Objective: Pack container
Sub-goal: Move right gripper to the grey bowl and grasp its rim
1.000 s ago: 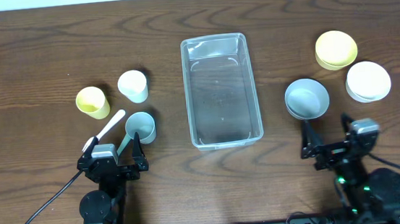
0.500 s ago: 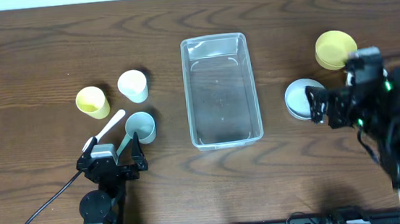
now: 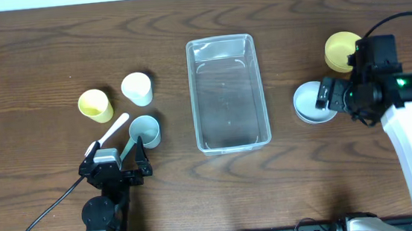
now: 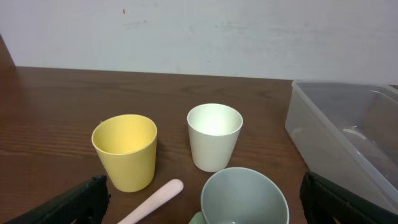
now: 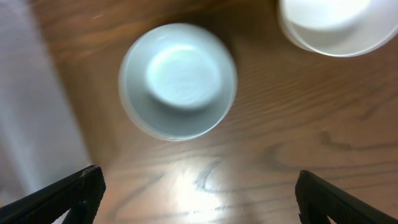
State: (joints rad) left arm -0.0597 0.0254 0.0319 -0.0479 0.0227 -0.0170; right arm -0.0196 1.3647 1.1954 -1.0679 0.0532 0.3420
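Container (image 3: 228,91) upright at centre of table (image 3: 35,41), long side running near to far. Left gripper (image 3: 115,149) raised at near left, fingers wide apart, gripping nothing. Grey-green cup (image 3: 146,130) and pale spoon (image 3: 111,127) just past fingertips; yellow cup (image 3: 94,105) and white cup (image 3: 136,89) farther back. Right gripper (image 5: 205,202) above pale blue bowl (image 3: 311,103), right of container, fingers spread, no contact visible. Yellow bowl (image 3: 340,50) farther right. White bowl (image 5: 336,25) near blue one, not touching.
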